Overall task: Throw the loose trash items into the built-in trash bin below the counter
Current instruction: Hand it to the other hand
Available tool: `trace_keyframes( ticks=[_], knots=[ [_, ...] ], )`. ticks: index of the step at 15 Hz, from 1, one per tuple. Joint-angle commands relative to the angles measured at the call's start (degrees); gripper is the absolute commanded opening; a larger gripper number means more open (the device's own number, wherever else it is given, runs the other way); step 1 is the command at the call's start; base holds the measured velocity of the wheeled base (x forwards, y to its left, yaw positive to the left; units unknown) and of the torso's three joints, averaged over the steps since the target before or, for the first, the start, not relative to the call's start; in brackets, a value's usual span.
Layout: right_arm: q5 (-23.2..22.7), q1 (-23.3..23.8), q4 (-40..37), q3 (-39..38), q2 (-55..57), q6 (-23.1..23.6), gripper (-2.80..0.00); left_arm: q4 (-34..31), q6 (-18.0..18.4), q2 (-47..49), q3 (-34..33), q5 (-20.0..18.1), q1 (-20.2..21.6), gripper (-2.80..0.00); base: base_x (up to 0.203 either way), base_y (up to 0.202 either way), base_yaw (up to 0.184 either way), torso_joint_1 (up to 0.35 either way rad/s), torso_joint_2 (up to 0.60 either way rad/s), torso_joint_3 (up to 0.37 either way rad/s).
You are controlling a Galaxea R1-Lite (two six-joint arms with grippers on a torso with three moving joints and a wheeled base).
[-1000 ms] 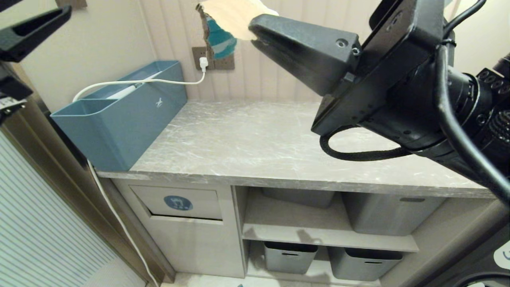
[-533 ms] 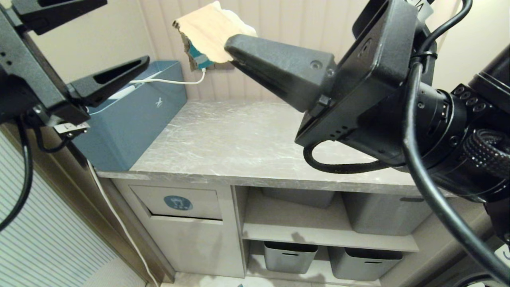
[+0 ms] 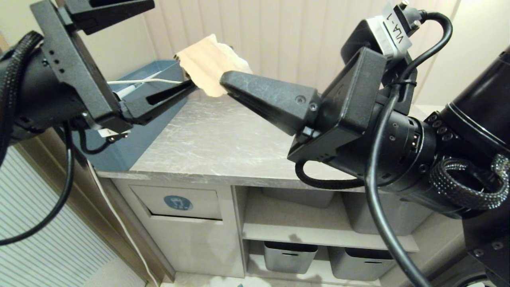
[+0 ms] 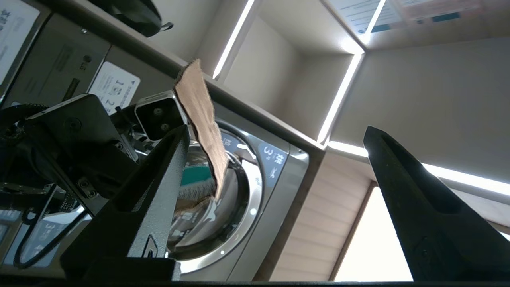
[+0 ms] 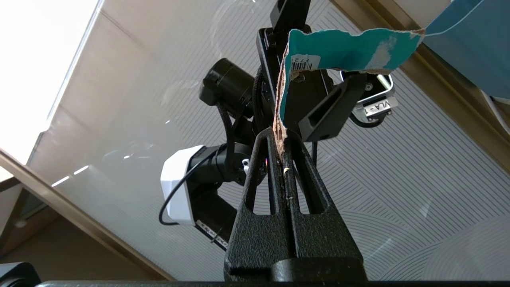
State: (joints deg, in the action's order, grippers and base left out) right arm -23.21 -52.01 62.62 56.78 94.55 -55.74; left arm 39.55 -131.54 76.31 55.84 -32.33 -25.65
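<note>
A scrap of tan cardboard (image 3: 207, 67) with a turquoise paper face (image 5: 342, 50) is hanging in the air above the back of the counter (image 3: 239, 147), pinched at its edge by the right claw (image 3: 227, 79), whose fingers are pressing tight together on it. The left claw (image 3: 169, 50) is reaching in from the other side with its fingers spread wide, one of them just beside the scrap. The trash bin flap (image 3: 179, 202) is sitting shut under the counter edge, beside shelves holding grey tubs (image 3: 290, 257).
</note>
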Motion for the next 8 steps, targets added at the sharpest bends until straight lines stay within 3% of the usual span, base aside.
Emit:
trace_keyframes(
  ticks=[1, 5, 8],
  knots=[
    [-0.2, 0.1, 0.4, -0.1, 0.3, -0.3, -2.8, 0.3, -0.1, 2.5, 0.8, -0.3, -2.2, 0.0, 0.0, 0.0, 0.0, 0.0, 0.0, 0.0],
    [-0.1, 0.2, 0.4, -0.3, 0.1, -0.3, -2.8, 0.4, 3.3, 5.2, 0.8, -1.4, -4.6, 0.0, 0.0, 0.0, 0.0, 0.0, 0.0, 0.0],
    [-0.1, 0.3, 0.4, -0.5, 0.2, -0.1, -2.8, 0.7, 8.4, 5.8, 0.7, -0.4, -6.3, 0.0, 0.0, 0.0, 0.0, 0.0, 0.0, 0.0]
  ],
)
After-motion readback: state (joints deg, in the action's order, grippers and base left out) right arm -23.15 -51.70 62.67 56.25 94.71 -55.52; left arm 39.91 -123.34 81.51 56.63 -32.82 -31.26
